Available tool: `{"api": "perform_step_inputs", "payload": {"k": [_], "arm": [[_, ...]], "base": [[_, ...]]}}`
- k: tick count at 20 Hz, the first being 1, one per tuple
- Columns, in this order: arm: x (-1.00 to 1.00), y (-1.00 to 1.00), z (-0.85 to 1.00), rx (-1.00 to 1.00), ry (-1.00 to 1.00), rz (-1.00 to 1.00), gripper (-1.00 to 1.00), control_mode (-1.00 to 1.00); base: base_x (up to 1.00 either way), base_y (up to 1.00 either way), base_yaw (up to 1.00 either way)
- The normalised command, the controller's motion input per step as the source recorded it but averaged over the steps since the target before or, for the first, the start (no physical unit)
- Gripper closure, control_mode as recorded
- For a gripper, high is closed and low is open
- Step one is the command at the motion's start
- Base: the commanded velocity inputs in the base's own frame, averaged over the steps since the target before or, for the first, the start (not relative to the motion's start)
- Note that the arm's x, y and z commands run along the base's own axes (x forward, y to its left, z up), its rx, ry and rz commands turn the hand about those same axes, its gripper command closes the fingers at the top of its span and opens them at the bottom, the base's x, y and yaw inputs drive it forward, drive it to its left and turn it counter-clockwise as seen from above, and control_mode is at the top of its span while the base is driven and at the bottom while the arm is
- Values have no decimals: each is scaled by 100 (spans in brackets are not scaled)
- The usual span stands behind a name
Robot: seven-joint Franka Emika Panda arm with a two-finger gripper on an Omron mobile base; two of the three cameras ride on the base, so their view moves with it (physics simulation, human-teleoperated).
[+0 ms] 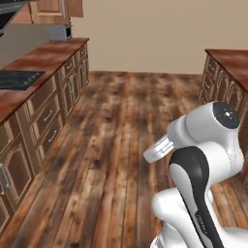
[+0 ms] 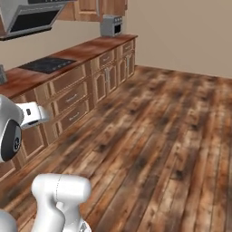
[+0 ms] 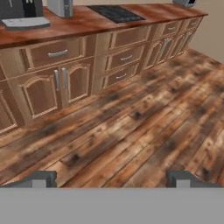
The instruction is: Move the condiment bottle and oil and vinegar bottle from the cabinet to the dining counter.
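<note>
Over bare plank floor [image 3: 131, 131], well apart from the stovetop worktop [image 3: 87, 24], my pincer [image 3: 112, 178] stands wide apart and empty; drive on first, finding the cabinet before any reach.

**White arm, dark joints**

The arm [image 1: 203, 164] was glossy white with rounded, bulbous segments. A black band curved down 1 link, bearing small pale lettering. A dark round cap with tiny marks closed 1 joint. The 2 fingertips [image 3: 41, 178] were dark grey and blocky.
</note>
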Motion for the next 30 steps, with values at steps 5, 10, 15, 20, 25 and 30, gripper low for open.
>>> {"api": "perform_step_inputs", "payload": {"k": [5, 10, 15, 20, 25, 30], "arm": [[0, 0, 0, 0, 0, 0, -100, 100], [0, 0, 0, 0, 0, 0, -100, 100], [0, 0, 0, 0, 0, 0, -100, 100], [0, 0, 0, 0, 0, 0, -100, 100], [0, 0, 0, 0, 0, 0, -100, 100], [0, 0, 0, 0, 0, 0, -100, 100]], "base": [[100, 0, 1], [100, 0, 2], [100, 0, 3], [100, 0, 4], [100, 0, 5], [100, 0, 6]]}}
